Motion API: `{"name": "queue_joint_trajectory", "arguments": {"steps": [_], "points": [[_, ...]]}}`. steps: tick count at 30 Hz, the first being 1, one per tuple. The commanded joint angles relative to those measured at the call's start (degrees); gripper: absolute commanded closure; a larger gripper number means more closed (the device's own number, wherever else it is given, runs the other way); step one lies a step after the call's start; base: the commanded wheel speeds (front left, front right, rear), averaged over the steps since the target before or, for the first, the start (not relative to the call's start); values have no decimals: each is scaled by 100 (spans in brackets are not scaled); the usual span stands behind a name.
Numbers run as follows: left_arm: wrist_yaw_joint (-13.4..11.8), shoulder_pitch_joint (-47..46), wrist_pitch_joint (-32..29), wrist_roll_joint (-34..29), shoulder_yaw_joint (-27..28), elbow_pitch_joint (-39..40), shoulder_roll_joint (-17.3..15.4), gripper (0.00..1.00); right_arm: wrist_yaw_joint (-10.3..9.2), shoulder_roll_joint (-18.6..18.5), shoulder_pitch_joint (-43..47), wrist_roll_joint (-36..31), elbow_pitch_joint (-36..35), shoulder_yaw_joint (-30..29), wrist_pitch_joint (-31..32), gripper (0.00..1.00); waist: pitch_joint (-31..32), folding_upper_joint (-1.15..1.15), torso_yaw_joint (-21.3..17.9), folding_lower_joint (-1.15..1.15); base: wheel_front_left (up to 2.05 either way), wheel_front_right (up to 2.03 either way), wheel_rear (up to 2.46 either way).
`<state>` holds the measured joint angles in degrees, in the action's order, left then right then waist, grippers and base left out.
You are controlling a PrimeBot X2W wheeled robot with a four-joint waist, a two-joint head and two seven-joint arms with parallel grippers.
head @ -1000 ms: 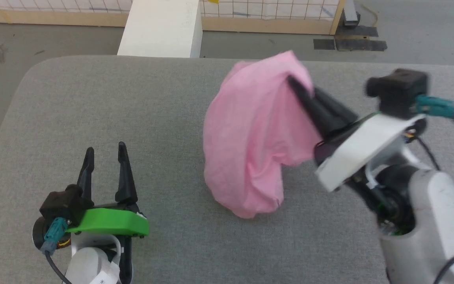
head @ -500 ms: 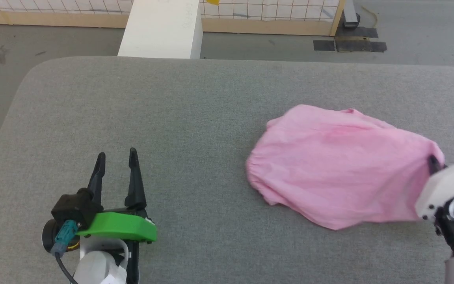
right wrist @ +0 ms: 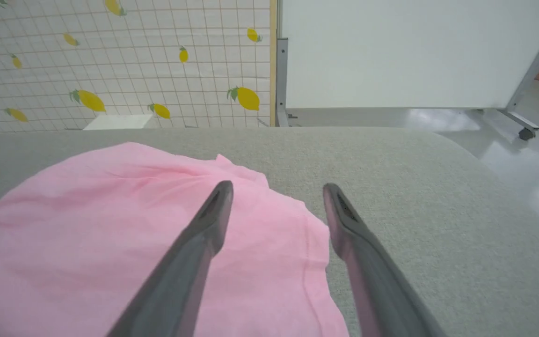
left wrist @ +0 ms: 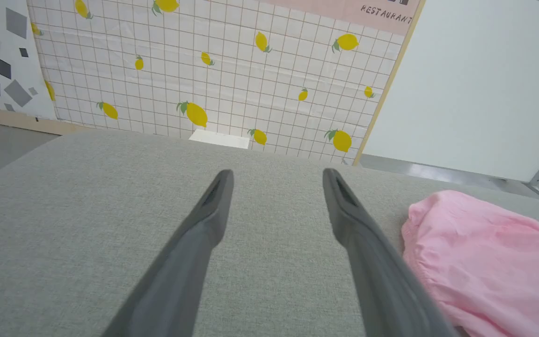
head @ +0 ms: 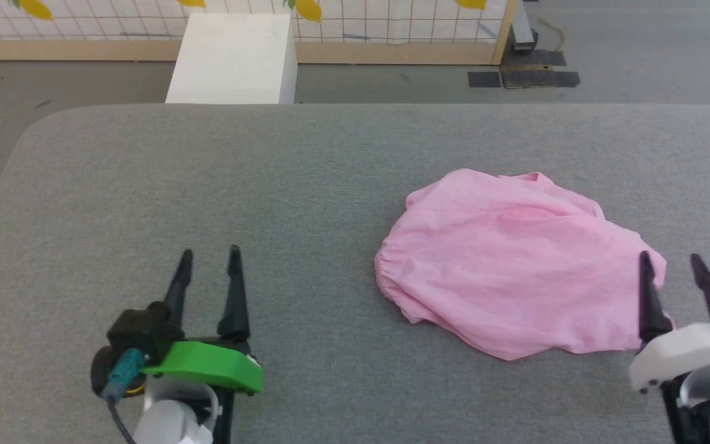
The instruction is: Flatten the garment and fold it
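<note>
Since a second ago the garment (head: pixel 515 271) goes from hanging bunched off the right gripper (head: pixel 669 256) to lying spread on the grey worktop (head: pixel 207 172), right of centre. The right gripper, then clamped on the cloth, now stands released with its fingers apart. The head camera's framing differs slightly too.

Position: the garment lies as a rounded, rumpled patch, not yet flat. Its gathered waistband (head: pixel 383 271) faces left, and a small peak of cloth sits at the far edge. The right gripper is at the garment's right edge, one finger over the cloth and the other just past the hem, holding nothing. The left gripper (head: pixel 210 251) is released too, over bare worktop, well apart from the garment.

Handling (judgement): thin, soft, light cloth. It likely drapes, creases and slides under little pull, and a pinch probably lifts both layers. The best holds look like the waistband ends and the hemmed corners, one per gripper, drawn apart to flatten.

Containers: none among the task's things. A white block (head: pixel 232 55) stands beyond the far edge; whether it holds anything cannot be told.
</note>
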<state>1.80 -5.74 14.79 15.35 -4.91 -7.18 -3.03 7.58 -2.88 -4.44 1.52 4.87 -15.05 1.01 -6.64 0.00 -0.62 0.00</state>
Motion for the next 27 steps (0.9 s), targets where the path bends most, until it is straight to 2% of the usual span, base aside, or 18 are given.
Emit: {"name": "queue_joint_trajectory", "arguments": {"steps": [1,6,10,11,13,17,23,24,26,27], "points": [[61,37,20,40,-114,-55,15,0,-9,1,160,62,-119,174,-213,0,-7,0,-67,0,0,0,0],[164,-217,0,260,-712,-457,15,0,-9,1,407,226,-187,698,-597,0,-95,0,-201,0,0,0,0],[167,-613,-348,480,-1298,-813,15,0,-9,1,364,318,-137,921,-646,0,-213,0,-335,0,0,0,0],[87,-954,-868,716,-1729,-1132,15,0,-9,1,253,386,-105,1005,-701,0,-306,0,-442,0,0,0,0],[3,-1170,-1266,828,-1971,-1356,15,0,-9,1,185,407,-80,1064,-714,0,-362,0,-514,0,0,0,0],[-196,-1483,-1938,1074,-2296,-1704,15,0,-9,1,92,478,-28,1139,-756,0,-445,0,-640,0,0,0,0],[-362,-1713,-2718,1256,-2590,-2108,15,0,-9,1,26,568,105,1196,-830,0,-504,0,-706,0,0,0,0],[-347,-1729,-2838,1263,-2631,-2160,15,22,-9,1,18,580,125,1209,-837,0,-507,0,-707,0,0,0,0],[-302,-1739,-2929,1344,-2642,-2168,15,100,-9,1,-2,605,164,1223,-852,0,-507,0,-691,0,0,0,0],[-292,-1730,-2914,1382,-2625,-2144,14,100,-9,1,-7,613,185,1209,-863,0,-498,0,-661,0,0,0,0]]}}
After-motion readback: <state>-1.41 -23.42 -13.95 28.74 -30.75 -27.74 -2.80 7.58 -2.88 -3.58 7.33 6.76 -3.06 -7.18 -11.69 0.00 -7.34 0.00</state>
